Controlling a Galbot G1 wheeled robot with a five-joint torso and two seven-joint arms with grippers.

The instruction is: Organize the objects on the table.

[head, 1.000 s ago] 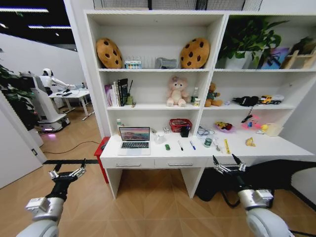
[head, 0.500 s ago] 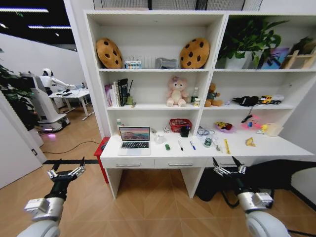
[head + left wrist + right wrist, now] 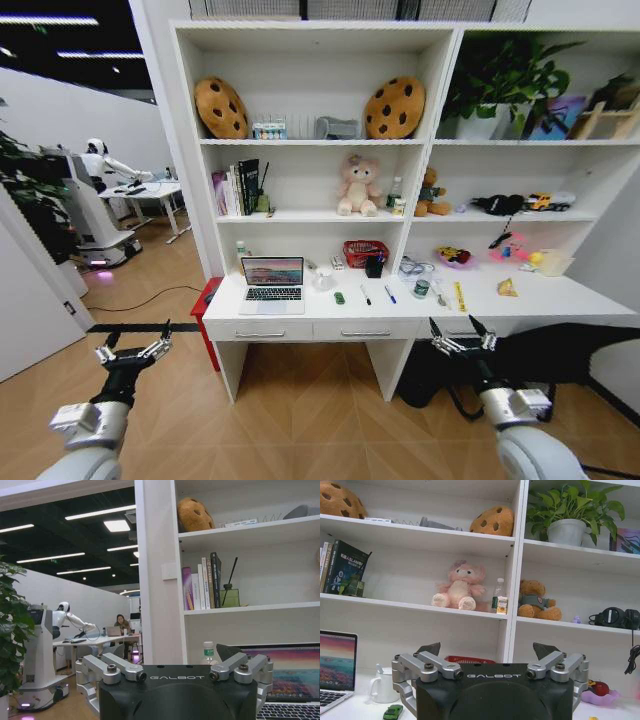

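Observation:
The long white table (image 3: 300,313) carries a silver laptop (image 3: 272,280) with its lid up. A tiny green toy car (image 3: 339,297), a black pen (image 3: 366,295) and a blue pen (image 3: 389,294) lie to the laptop's right. My left gripper (image 3: 132,345) hangs open above the floor, short of the table's left end. My right gripper (image 3: 458,335) is open in front of the right drawer area, holding nothing. In the right wrist view, the right gripper (image 3: 487,650) faces the shelves with the pink plush and the teddy bear. The left gripper (image 3: 175,662) faces the shelves' left end.
Shelves above hold cookie cushions (image 3: 394,107), a pink plush (image 3: 359,185), books (image 3: 238,187) and a plant (image 3: 495,80). A red basket (image 3: 364,252), a white mug (image 3: 384,685) and small clutter sit at the table's back. A black bag (image 3: 560,355) lies under the right side. Another robot (image 3: 95,205) stands far left.
Both arms have drifted a touch, the right gripper slightly leftward. Nothing on the table has moved.

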